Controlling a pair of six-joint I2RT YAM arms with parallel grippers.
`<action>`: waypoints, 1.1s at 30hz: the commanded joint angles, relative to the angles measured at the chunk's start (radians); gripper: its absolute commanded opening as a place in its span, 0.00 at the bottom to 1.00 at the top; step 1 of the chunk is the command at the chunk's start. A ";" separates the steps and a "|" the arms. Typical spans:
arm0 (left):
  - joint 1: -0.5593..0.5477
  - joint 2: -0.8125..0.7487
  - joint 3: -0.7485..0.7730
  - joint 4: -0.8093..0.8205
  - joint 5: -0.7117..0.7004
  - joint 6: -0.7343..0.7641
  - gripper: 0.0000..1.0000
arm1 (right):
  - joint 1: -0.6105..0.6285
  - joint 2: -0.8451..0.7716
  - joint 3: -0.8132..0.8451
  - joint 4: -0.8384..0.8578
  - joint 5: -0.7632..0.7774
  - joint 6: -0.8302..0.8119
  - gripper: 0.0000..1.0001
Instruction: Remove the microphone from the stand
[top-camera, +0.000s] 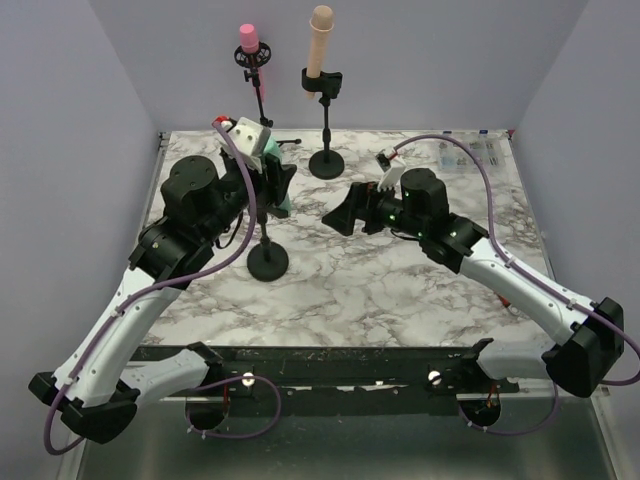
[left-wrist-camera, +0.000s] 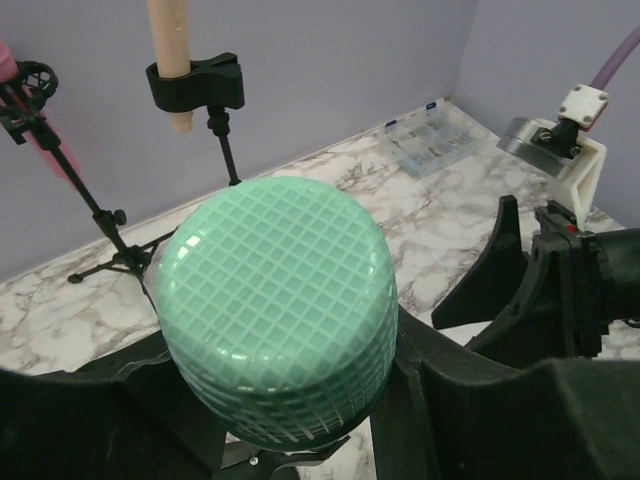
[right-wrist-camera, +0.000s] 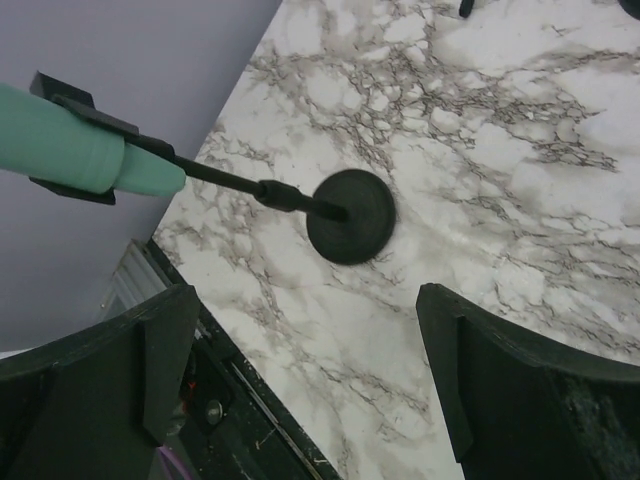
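So the near stand (top-camera: 268, 262) sat front-left on the table (top-camera: 400, 290), with the microphone (left-wrist-camera: 275, 310) up in its clip, gripped by the left tool (top-camera: 272, 185). The right tool (top-camera: 345, 212) hung just right of it. Behind stood a second stand (top-camera: 326, 163), a tripod stand (top-camera: 262, 95) further back-left, and a parts box (top-camera: 490, 152) far right.

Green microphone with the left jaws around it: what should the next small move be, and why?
Probably bring the right gripper left to hold the stand of the green microphone. The left jaws are closed on its head, its body sits in the black clip, and the right gripper hangs open, clear of the stand.
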 joint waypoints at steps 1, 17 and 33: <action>-0.021 -0.063 0.021 0.040 0.062 -0.030 0.00 | 0.044 0.016 0.039 0.070 0.060 -0.033 1.00; -0.046 -0.071 -0.017 0.067 0.110 -0.036 0.44 | 0.331 0.016 0.107 0.253 0.292 -0.250 1.00; -0.049 -0.169 -0.071 0.068 0.127 -0.032 0.99 | 0.340 0.097 0.238 0.268 0.435 -0.323 0.98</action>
